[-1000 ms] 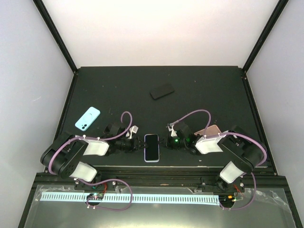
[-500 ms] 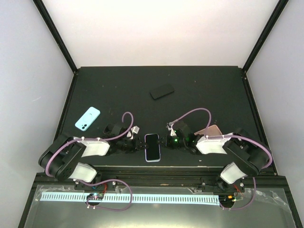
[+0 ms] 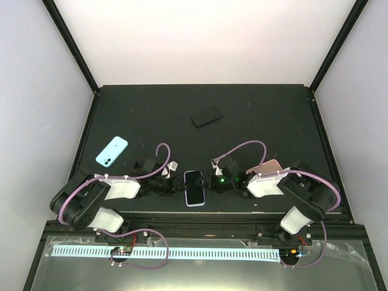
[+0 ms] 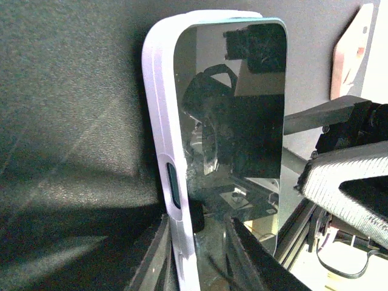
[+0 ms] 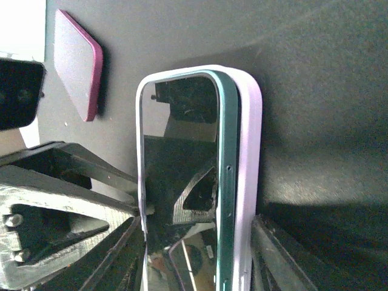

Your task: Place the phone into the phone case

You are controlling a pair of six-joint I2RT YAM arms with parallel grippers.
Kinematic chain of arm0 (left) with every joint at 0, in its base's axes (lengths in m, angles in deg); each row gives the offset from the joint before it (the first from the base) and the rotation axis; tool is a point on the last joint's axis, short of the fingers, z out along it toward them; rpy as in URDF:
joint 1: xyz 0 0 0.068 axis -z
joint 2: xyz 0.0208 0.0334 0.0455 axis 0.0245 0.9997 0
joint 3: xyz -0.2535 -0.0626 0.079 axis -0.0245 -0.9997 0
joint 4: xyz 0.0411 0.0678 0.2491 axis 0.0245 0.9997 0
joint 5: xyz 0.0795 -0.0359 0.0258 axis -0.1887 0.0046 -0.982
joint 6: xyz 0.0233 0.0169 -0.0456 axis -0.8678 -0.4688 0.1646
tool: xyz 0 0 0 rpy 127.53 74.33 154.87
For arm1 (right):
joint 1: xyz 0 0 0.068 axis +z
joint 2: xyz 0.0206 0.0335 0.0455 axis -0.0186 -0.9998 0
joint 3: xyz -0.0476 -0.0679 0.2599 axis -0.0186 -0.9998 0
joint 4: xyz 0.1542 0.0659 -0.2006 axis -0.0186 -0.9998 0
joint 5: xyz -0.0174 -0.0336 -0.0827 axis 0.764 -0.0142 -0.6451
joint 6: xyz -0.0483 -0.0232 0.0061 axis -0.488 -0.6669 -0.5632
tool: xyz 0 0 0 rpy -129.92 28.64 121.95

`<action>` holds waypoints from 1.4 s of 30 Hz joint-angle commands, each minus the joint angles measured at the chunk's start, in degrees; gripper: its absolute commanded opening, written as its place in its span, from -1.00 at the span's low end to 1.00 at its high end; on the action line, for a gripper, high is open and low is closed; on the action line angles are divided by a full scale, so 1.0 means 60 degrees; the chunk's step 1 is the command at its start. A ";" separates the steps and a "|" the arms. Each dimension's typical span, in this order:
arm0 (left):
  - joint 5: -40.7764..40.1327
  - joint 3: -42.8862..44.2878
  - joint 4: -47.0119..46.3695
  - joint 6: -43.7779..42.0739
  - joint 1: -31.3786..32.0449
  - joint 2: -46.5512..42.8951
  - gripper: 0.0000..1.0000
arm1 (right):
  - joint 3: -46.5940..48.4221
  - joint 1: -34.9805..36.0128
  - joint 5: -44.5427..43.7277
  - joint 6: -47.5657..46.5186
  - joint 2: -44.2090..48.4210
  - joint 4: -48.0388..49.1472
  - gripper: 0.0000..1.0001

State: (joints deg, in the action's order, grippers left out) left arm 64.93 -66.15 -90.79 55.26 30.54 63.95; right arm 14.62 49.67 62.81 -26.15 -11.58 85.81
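The phone point(image 3: 194, 188), dark screen up, lies in the lilac phone case point(image 3: 187, 198) near the table's front edge, between the two grippers. My left gripper point(image 3: 177, 187) clamps the left long edge. In the left wrist view its jaws point(image 4: 197, 260) straddle the case rim point(image 4: 159, 121) and the screen point(image 4: 236, 109). My right gripper point(image 3: 209, 182) clamps the right long edge. In the right wrist view point(image 5: 197, 260) the phone's teal side point(image 5: 225, 182) stands proud of the case rim point(image 5: 247, 151) along that edge.
A light blue phone case point(image 3: 112, 151) lies at the left. A black phone point(image 3: 207, 116) lies at the back middle. A pink case point(image 3: 268, 165) lies by the right arm, and shows in the left wrist view point(image 4: 351, 54) and the right wrist view point(image 5: 77, 63).
Both grippers have pressed in closer on the phone's long edges. The phone and case have shifted slightly to the right.
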 commanded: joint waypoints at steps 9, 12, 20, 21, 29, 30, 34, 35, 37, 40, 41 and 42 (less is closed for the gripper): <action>-0.0471 -0.0554 0.0302 -0.0103 0.0029 0.0981 -0.61 | -0.0663 0.0090 0.1220 0.1662 -0.0769 0.3830 0.04; -0.0629 -0.0685 0.0358 -0.0066 0.0034 0.0956 -0.61 | -0.0682 0.0083 0.1566 0.1845 -0.0863 0.4345 0.04; -0.0983 -0.0544 0.1162 -0.0259 0.0021 0.0706 -0.60 | -0.1120 0.0017 0.1833 0.2436 -0.1189 0.6306 0.01; -0.1128 -0.0485 0.1397 -0.0310 0.0021 0.0619 -0.59 | -0.1176 -0.0037 0.1877 0.2498 -0.1245 0.6622 0.01; -0.1627 -0.0048 0.2545 -0.0544 0.0009 -0.0026 -0.56 | -0.1471 -0.0249 0.2101 0.2675 -0.1263 0.7480 0.00; -0.1650 -0.0014 0.2597 -0.0556 0.0019 -0.0056 -0.56 | -0.1451 -0.0248 0.2148 0.2640 -0.1260 0.7481 0.00; -0.1659 -0.0007 0.2637 -0.0499 0.0021 -0.0162 -0.55 | -0.1365 -0.0255 0.2248 0.2573 -0.1274 0.7411 0.00; -0.1652 0.0000 0.2640 -0.0481 0.0017 -0.0183 -0.55 | -0.1348 -0.0258 0.2274 0.2565 -0.1294 0.7364 0.00; -0.1656 0.0027 0.2716 -0.0472 0.0013 -0.0229 -0.55 | -0.1339 -0.0262 0.2318 0.2581 -0.1366 0.7441 0.00; -0.1678 0.0087 0.2888 -0.0500 0.0016 -0.0319 -0.52 | -0.1307 -0.0260 0.2447 0.2682 -0.1450 0.7666 -0.02; -0.1691 0.0105 0.2952 -0.0514 0.0020 -0.0359 -0.51 | -0.1273 -0.0259 0.2501 0.2684 -0.1452 0.7599 -0.03; -0.1727 0.0116 0.3003 -0.0516 0.0010 -0.0420 -0.51 | -0.1216 -0.0253 0.2550 0.2644 -0.1441 0.7419 -0.04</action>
State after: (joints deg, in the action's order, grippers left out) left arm 61.92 -64.82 -81.35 53.31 29.86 60.19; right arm 5.13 46.98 71.75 -10.77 -19.93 126.38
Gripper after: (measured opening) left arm 0.240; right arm 0.487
